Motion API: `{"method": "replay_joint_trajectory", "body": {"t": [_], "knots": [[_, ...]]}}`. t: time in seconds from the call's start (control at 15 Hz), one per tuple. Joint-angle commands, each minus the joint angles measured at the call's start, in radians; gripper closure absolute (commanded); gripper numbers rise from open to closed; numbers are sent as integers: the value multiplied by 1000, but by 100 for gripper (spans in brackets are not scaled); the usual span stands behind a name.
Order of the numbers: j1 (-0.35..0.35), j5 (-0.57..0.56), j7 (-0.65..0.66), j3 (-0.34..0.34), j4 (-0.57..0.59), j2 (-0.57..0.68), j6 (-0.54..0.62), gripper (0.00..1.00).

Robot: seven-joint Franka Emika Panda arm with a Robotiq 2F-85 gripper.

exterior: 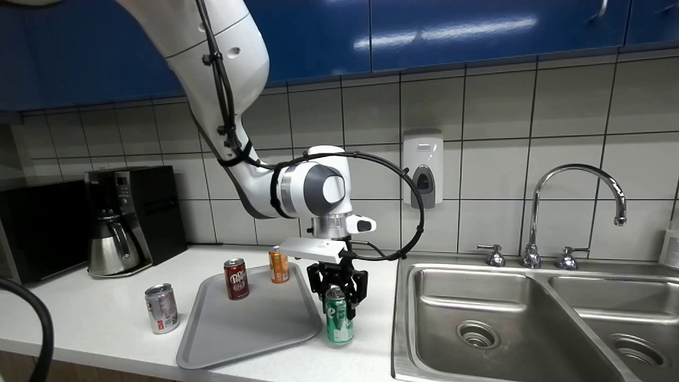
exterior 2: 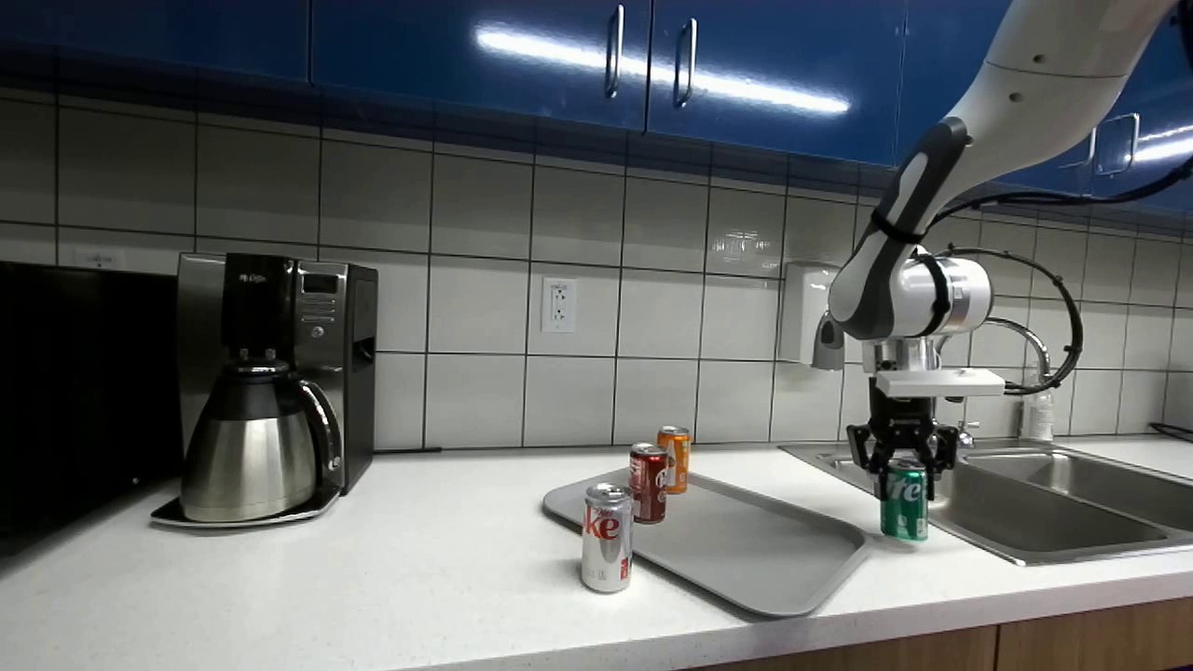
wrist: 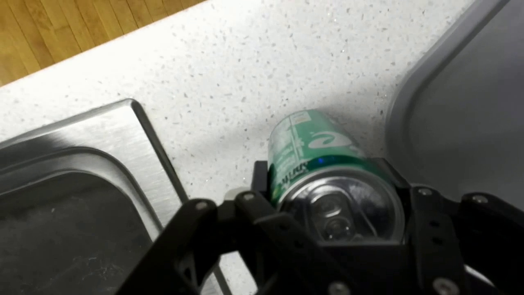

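Note:
My gripper (exterior: 338,309) points down at the counter between the tray and the sink. Its two black fingers are shut on a green Sprite can (exterior: 339,324), one on each side near the top. In the other views the gripper (exterior 2: 906,486) (wrist: 325,176) also has the can (exterior 2: 904,522) (wrist: 311,135) between its fingers. The can is upright, at or very near the counter surface. A grey tray (exterior: 249,329) lies beside it. On the tray stand a dark red Dr Pepper can (exterior 2: 649,485) and an orange can (exterior 2: 675,457). A silver Diet Coke can (exterior 2: 607,540) stands on the counter beside the tray.
A steel double sink (exterior: 401,329) with a faucet (exterior: 536,212) lies close to the gripper. A coffee maker (exterior 2: 322,317) with a steel carafe (exterior 2: 252,457) stands near the tiled wall. A soap dispenser (exterior: 423,154) hangs on the wall. Blue cabinets (exterior: 318,32) hang above.

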Motion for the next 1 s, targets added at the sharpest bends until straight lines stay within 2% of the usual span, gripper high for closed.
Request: {"method": "replay_joint_trajectory", "body": {"t": [0.0,0.2,0.27,0.4,0.53,0.93], "knots": [[-14,-10,-31,7,32,28,-2,62],[-13,-8,-41,9,38,36,2,62],[-12,-5,-44,11,41,33,-11,19],[-10,5,-54,18,34,14,-17,5],[-4,5,-60,25,30,-9,-22,0],[22,14,-83,67,39,-102,-30,0]]}}
